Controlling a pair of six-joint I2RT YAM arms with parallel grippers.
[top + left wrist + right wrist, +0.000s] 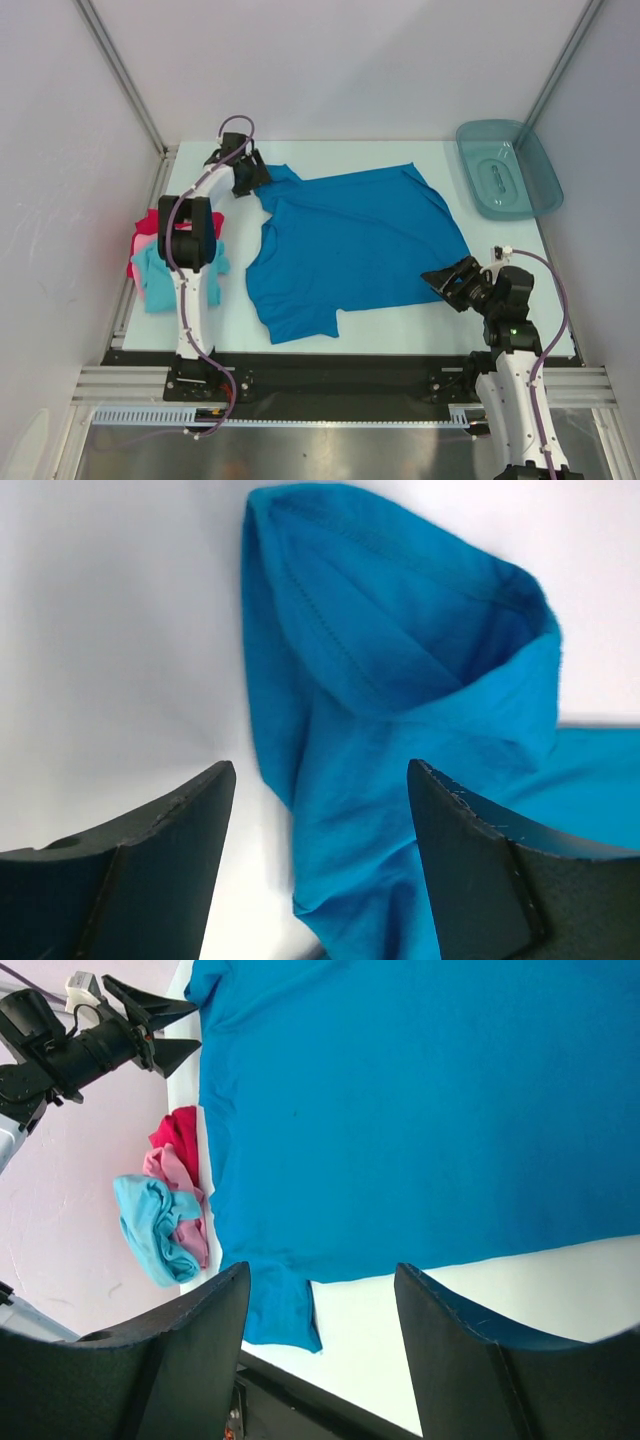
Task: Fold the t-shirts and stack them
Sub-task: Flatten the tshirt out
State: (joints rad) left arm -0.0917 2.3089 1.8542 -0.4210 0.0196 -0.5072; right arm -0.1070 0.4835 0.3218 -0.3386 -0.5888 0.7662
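Observation:
The medium blue t-shirt (350, 245) lies spread flat in the middle of the white table, one sleeve bunched at the far left. My left gripper (256, 176) is open at that sleeve (400, 660), its jaws either side of the cloth with nothing gripped. My right gripper (442, 279) is open and empty just off the shirt's near right edge (420, 1110). The turquoise (160, 275), pink (140, 246) and red (146, 222) shirts lie crumpled in a pile at the table's left edge, also in the right wrist view (150, 1230).
A teal translucent plastic tray (545, 182) stands at the far right corner. White walls close the sides and back. A black rail (340, 375) runs along the near edge between the arm bases.

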